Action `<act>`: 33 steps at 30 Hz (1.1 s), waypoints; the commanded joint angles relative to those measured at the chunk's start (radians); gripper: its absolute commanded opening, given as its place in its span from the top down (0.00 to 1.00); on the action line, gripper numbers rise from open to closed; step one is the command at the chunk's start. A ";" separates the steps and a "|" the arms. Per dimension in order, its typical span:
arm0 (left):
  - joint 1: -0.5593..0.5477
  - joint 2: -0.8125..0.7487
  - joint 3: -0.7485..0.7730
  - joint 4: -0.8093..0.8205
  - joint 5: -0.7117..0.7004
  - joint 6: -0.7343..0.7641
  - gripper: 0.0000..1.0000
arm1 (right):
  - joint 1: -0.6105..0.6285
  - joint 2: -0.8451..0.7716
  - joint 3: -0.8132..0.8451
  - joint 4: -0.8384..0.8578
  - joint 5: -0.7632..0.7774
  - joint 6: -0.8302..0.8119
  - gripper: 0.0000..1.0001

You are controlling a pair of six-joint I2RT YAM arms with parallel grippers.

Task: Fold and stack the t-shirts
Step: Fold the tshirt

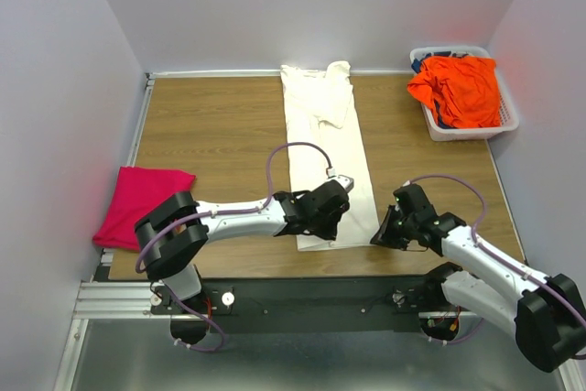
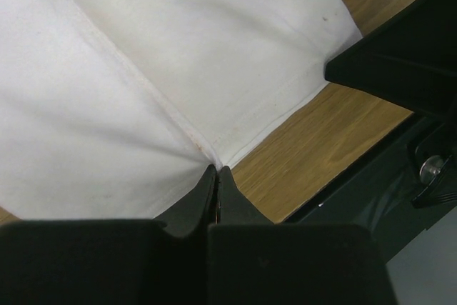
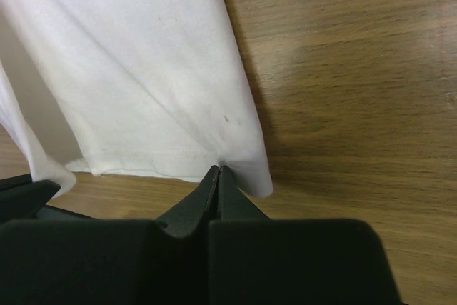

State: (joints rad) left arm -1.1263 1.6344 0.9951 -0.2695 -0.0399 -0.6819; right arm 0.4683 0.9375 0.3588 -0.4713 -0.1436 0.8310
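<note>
Left gripper clenched on cream-white t-shirt hem | right gripper pinching its corner

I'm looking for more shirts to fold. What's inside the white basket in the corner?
The basket holds a crumpled orange t-shirt heaped on top, with a bit of dark blue cloth peeking out. Anything lower down is covered by the orange one.

Your cream-white cloth t-shirt lies in a long strip centrally; magenta-pink cloth t-shirt folded left; bright orange t-shirt crumpled far right.
</note>
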 commanded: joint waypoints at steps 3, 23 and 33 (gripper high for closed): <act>-0.007 0.028 0.001 0.120 0.112 0.015 0.92 | 0.007 -0.028 0.005 -0.050 0.039 0.017 0.95; 0.069 -0.223 -0.229 0.174 0.003 -0.140 0.74 | 0.013 -0.022 0.206 -0.092 0.061 -0.058 0.75; 0.126 -0.167 -0.331 0.200 0.008 -0.168 0.97 | 0.213 0.220 0.290 0.054 0.186 -0.049 0.75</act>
State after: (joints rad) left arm -1.0008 1.4342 0.6765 -0.0914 -0.0002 -0.8310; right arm 0.6075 1.0893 0.6067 -0.4828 -0.0597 0.7845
